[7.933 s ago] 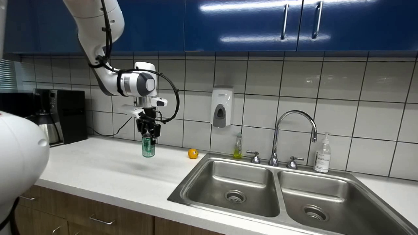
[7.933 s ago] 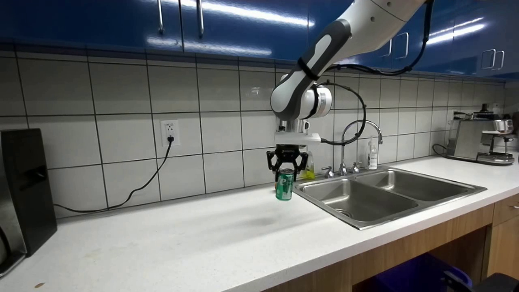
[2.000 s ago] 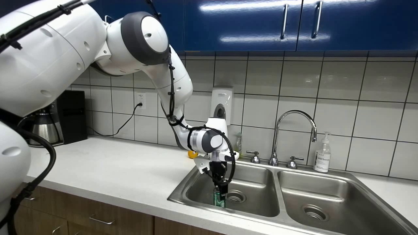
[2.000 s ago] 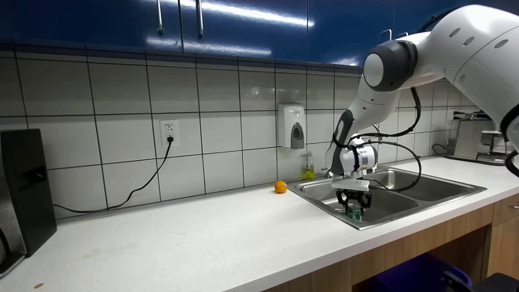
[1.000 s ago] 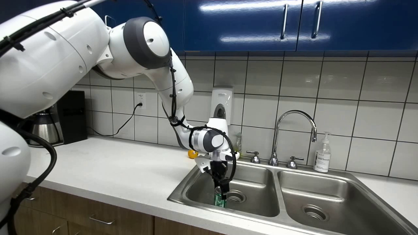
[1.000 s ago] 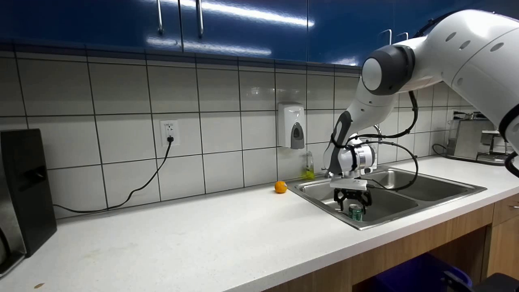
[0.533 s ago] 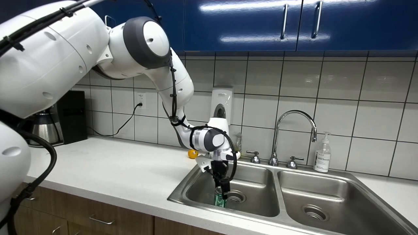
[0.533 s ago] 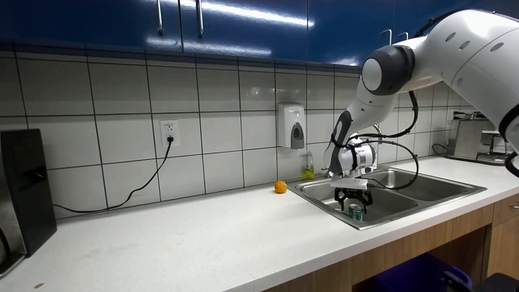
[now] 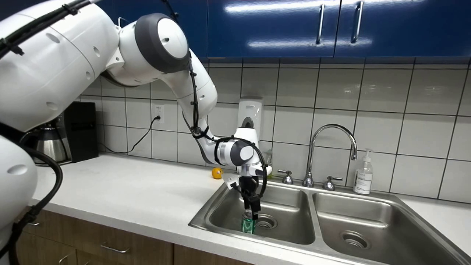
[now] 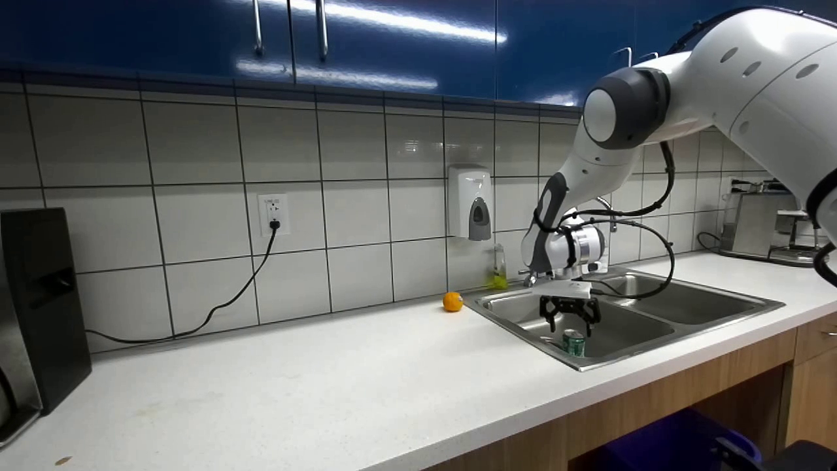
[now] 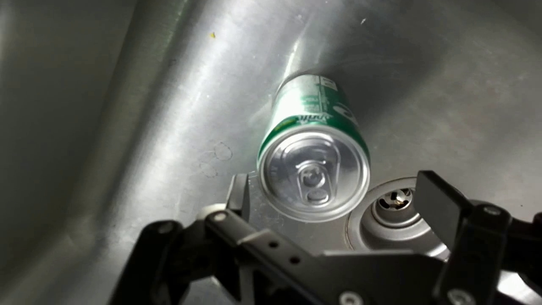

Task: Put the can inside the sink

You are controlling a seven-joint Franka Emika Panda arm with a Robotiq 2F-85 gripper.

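Observation:
The green can (image 9: 248,226) with a silvery lid stands upright in the left basin of the steel sink (image 9: 318,224), beside the drain; both exterior views show this. Around and over its top my gripper (image 10: 571,328) points down, jaws spread wide. From the wrist view, the can (image 11: 313,144) shows lid-on between the two fingers of the gripper (image 11: 338,197), with a gap on each side, closer to the left finger (image 11: 239,195). Nothing is gripped. Part of the can's upper side is covered by a finger in an exterior view.
A chrome faucet (image 9: 310,158) rises behind the basins, with a pump bottle (image 9: 363,178) at its right. On the counter left of the sink rim lies an orange fruit (image 10: 452,301). A soap bottle (image 10: 499,271) stands by the wall, near a wall dispenser (image 10: 469,203).
Earlier the gripper held the can above the counter; the can now stands in the basin, released. Over the last half second the gripper has risen slightly while the can stayed put.

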